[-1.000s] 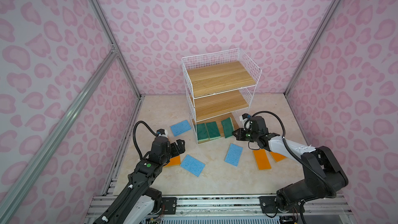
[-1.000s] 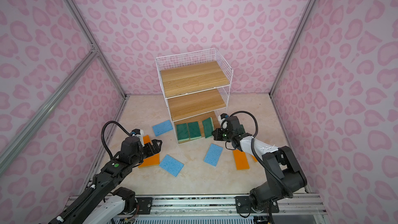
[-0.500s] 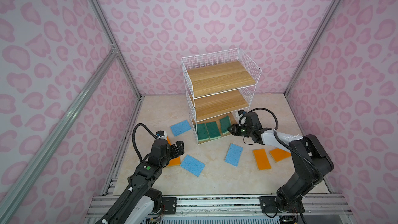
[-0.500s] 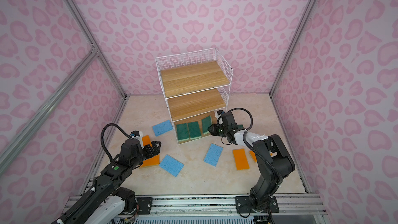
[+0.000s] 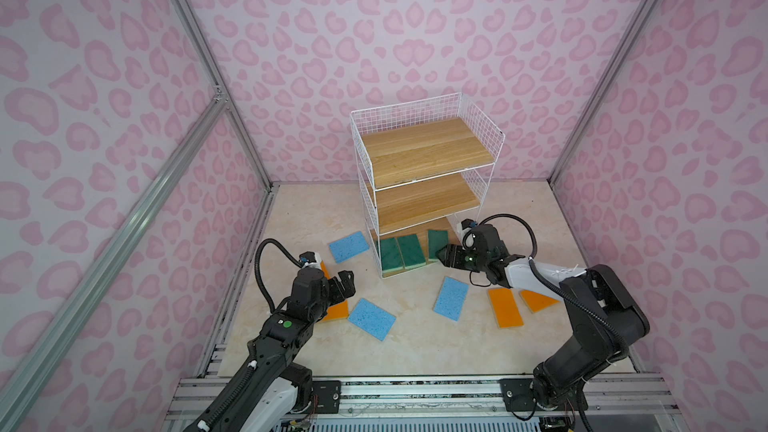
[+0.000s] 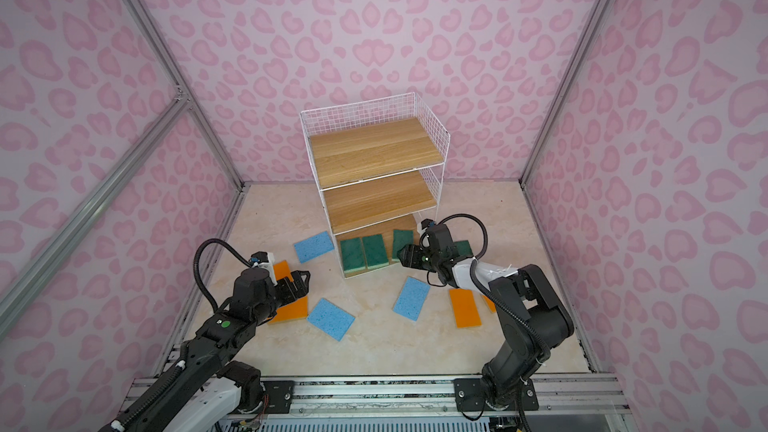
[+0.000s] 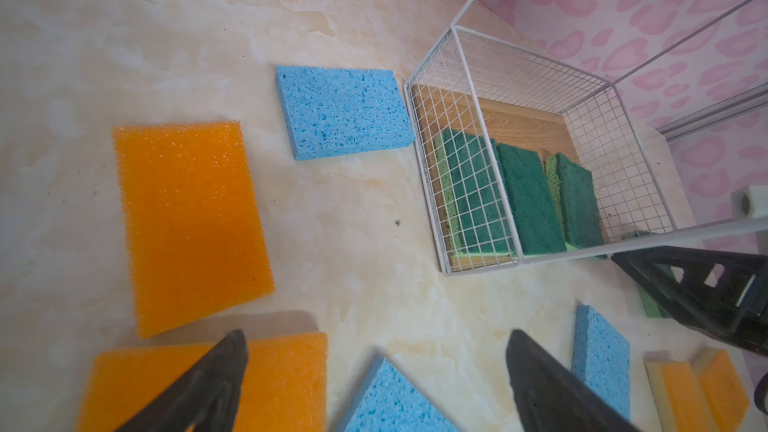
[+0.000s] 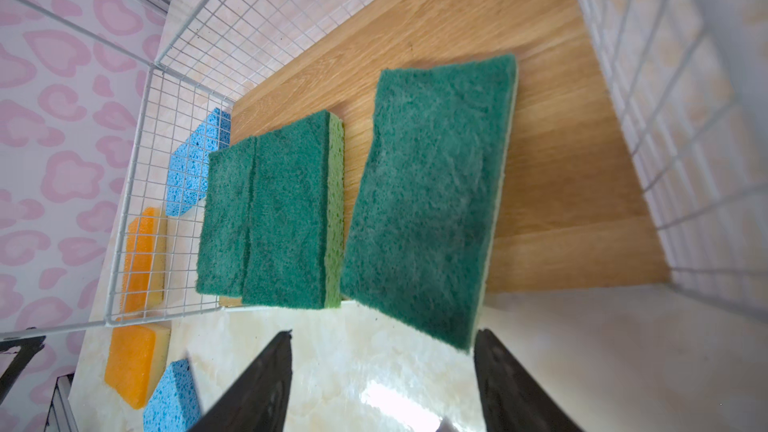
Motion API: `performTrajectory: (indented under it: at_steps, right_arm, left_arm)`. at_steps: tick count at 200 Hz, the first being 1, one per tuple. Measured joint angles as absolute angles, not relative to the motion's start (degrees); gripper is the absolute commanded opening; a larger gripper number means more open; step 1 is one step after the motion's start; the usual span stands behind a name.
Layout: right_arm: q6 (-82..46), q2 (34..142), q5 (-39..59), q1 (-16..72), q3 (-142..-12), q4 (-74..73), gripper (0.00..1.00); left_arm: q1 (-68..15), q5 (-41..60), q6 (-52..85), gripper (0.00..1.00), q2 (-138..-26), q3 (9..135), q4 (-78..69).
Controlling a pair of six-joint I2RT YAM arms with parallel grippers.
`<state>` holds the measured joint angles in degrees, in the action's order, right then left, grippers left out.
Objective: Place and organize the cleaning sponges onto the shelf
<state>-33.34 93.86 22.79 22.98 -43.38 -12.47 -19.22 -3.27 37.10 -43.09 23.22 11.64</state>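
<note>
Sitting on shelf (image 5: 419,201): three green sponges (image 5: 410,252).

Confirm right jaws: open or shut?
Open: in the right wrist view the jaws stand wide apart; nearest green sponge lies free on the shelf.

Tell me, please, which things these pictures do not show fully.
- fourth green sponge: in a top view only a corner shows behind the right gripper and its arm.
- orange sponge: in both top views partly covered by the left gripper.
- shelf: the back of its bottom board lies hidden under the middle board.
</note>
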Motion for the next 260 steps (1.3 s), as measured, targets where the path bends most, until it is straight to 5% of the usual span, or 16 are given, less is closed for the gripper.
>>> performTrajectory:
  at_steps: [146, 260]
  right_arm:
    - [-59.4, 85.9, 4.5, 30.0, -30.6, -29.8, 0.73]
    - [-77.2, 100.8, 1.1, 32.5, -32.2, -42.2, 0.65]
  left_arm:
    - [-19.2, -4.1, 40.9, 0.98, -41.4, 18.5, 6.7]
    - [-19.2, -3.8, 42.0, 0.98, -38.1, 17.1, 7.2]
